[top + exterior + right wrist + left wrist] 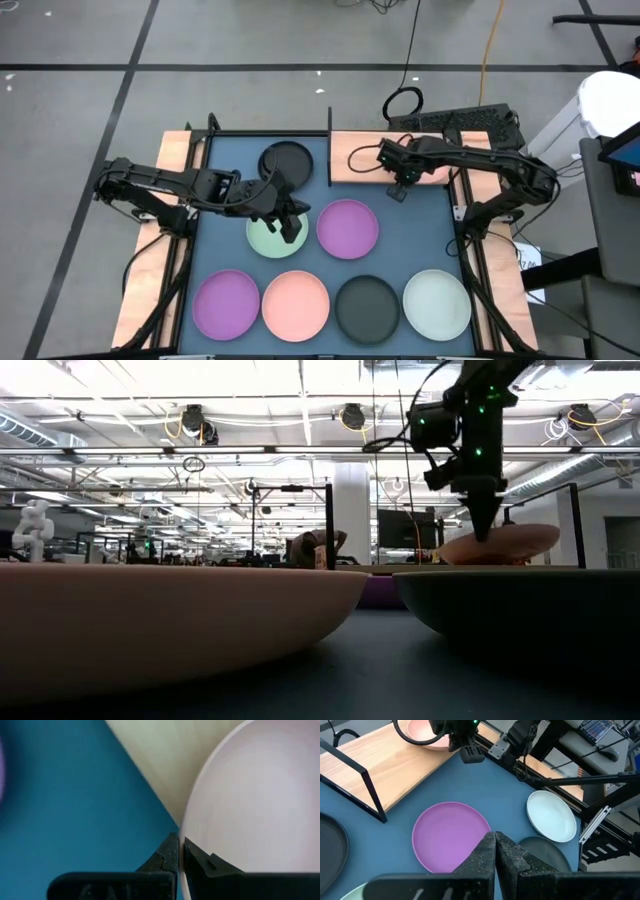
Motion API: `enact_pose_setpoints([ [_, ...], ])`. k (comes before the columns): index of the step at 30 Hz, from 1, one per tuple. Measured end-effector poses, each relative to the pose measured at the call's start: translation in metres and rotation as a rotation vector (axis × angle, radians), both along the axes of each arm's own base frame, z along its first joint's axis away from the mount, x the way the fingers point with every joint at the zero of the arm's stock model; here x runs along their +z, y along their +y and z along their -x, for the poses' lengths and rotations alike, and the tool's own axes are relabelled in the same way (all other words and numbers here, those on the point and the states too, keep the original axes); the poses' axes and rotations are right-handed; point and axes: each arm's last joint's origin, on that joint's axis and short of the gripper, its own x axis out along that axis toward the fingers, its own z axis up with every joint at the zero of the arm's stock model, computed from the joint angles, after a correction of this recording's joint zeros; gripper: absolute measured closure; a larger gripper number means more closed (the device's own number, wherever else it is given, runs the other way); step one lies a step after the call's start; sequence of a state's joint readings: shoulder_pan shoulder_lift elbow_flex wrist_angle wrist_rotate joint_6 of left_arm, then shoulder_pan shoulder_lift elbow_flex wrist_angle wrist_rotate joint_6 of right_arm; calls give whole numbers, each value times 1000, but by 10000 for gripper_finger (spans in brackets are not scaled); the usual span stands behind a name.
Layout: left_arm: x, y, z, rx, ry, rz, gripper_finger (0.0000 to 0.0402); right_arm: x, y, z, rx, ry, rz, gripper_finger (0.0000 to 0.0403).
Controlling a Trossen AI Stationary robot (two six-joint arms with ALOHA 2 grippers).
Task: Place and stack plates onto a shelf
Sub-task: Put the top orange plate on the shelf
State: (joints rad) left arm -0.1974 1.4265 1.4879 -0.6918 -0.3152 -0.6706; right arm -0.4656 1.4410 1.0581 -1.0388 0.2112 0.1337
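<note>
My right gripper [398, 188] is shut on a pink plate [510, 545] over the light-wood shelf [362, 160], near the board's edge toward the mat. The shelf's black rail [330, 146] stands at its left end. My left gripper [495, 845] is shut with nothing between its fingers. It hovers over the right rim of a mint plate [266, 236]. Lying flat on the blue mat are a black plate [287, 160], a purple plate [348, 228], and a near row: purple [226, 305], pink [295, 305], black [366, 308], mint [437, 303]. My right gripper [179, 840] pinches the pink plate's rim [191, 817] between its two fingers, one inside the plate and one outside. The fingers come from above, pointing down [488, 525]. The plate sits slightly tilted over the shelf board; whether it rests there I cannot tell.
Black frame bars and wooden strips run along the mat's left and right sides [466, 235]. A cable loop [404, 102] and a dark keyboard lie beyond the shelf. Bare blue mat [420, 230] shows between the shelf and the purple plate.
</note>
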Motion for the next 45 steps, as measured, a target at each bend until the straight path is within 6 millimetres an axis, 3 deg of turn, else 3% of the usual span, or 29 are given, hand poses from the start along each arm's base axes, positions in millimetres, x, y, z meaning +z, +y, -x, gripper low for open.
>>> enact_pose_setpoints([
  [13, 0, 0, 0, -17, 9, -39, 396, -10, -3, 15, -52, -50, 87, 403],
  [39, 0, 3, 0, -5, 11, -65, 396, -13, -15, 17, -77, -84, 110, 403],
  [45, 0, 3, 0, -5, 11, -65, 396, -26, -12, 22, -76, -61, 98, 402],
])
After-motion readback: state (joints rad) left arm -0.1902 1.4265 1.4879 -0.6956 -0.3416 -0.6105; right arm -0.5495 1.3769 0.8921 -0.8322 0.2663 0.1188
